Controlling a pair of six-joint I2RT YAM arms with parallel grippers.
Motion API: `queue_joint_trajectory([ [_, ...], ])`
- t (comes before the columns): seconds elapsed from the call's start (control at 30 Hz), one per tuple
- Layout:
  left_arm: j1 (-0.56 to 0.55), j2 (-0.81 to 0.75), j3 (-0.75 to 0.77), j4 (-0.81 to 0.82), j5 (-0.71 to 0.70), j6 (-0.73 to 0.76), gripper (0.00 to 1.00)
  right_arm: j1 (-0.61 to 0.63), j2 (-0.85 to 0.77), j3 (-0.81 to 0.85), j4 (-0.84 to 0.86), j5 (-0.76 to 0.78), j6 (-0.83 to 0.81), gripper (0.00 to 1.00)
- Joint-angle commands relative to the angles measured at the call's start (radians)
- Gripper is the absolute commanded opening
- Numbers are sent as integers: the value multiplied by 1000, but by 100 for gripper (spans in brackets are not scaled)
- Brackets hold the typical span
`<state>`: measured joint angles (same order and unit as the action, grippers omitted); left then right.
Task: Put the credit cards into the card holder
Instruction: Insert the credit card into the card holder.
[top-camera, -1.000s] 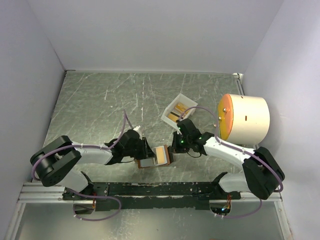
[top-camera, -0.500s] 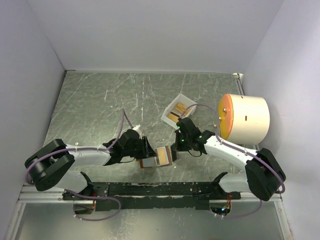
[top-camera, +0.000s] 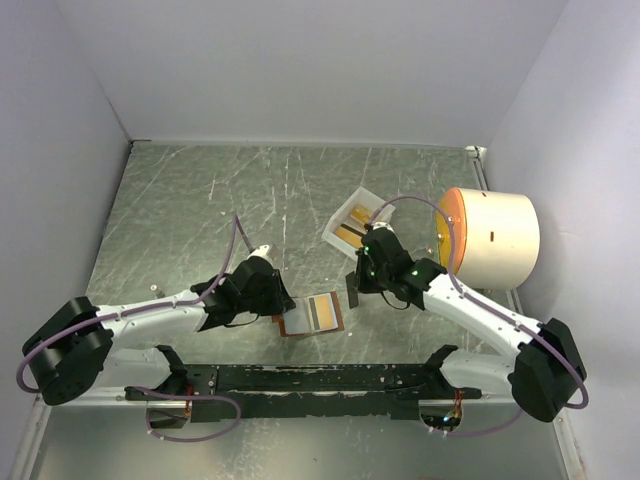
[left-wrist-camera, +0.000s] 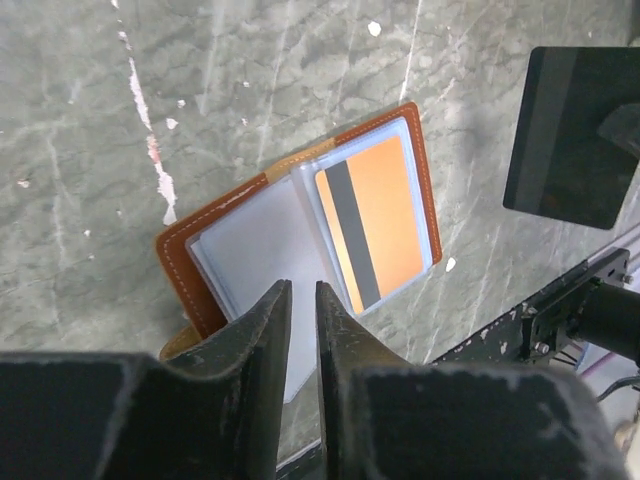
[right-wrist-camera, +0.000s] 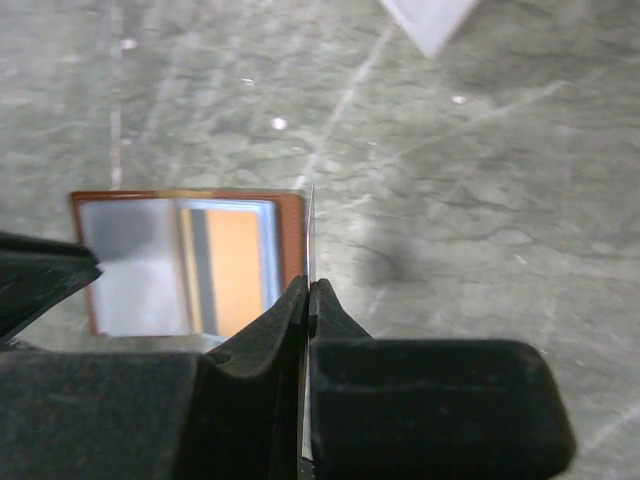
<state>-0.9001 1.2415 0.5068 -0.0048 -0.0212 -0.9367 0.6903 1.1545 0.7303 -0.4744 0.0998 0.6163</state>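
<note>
The brown card holder (top-camera: 298, 319) lies open and flat on the table, with one orange credit card (left-wrist-camera: 385, 215) in its right clear pocket. My left gripper (left-wrist-camera: 303, 290) hovers just over the holder's left pocket. Its fingers stand a narrow gap apart with nothing between them. My right gripper (top-camera: 355, 285) is a little right of the holder and above it, shut on another credit card (right-wrist-camera: 311, 225) that is seen edge-on in the right wrist view. That card (left-wrist-camera: 575, 135) looks dark from the left wrist. More orange cards lie in the white tray (top-camera: 372, 204).
A big cream cylinder (top-camera: 495, 238) with an orange face stands at the right, close behind my right arm. The black base rail (top-camera: 320, 378) runs along the near edge. White walls close the table in on the left, back and right.
My left gripper has drawn back to the left off the card holder, which now lies flat and open. The right gripper has shifted slightly up and away with its card.
</note>
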Motion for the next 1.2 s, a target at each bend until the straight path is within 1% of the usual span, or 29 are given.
queue_joint_trajectory([
  [0.0,-3,-23,23,-102,-69,46,26,-2,-54,-49,163,-156,18,0],
  [0.07,-3,-22,18,-116,-78,53,27,-2,-67,-79,234,-218,36,0],
  [0.13,-3,-22,14,-137,-93,57,24,-1,-75,-118,312,-279,64,0],
  [0.27,-3,-32,-17,-127,-92,51,19,1,-47,-178,455,-387,106,0],
  [0.4,-3,-43,-54,-107,-90,40,15,0,4,-194,543,-431,121,0],
  [0.6,-3,-31,-83,-92,-96,33,16,0,78,-236,690,-486,150,0],
  [0.93,-2,-19,-102,-82,-93,39,15,4,175,-276,814,-516,167,0],
  [1.17,-3,-31,-119,-80,-103,36,16,6,249,-262,850,-530,150,0],
])
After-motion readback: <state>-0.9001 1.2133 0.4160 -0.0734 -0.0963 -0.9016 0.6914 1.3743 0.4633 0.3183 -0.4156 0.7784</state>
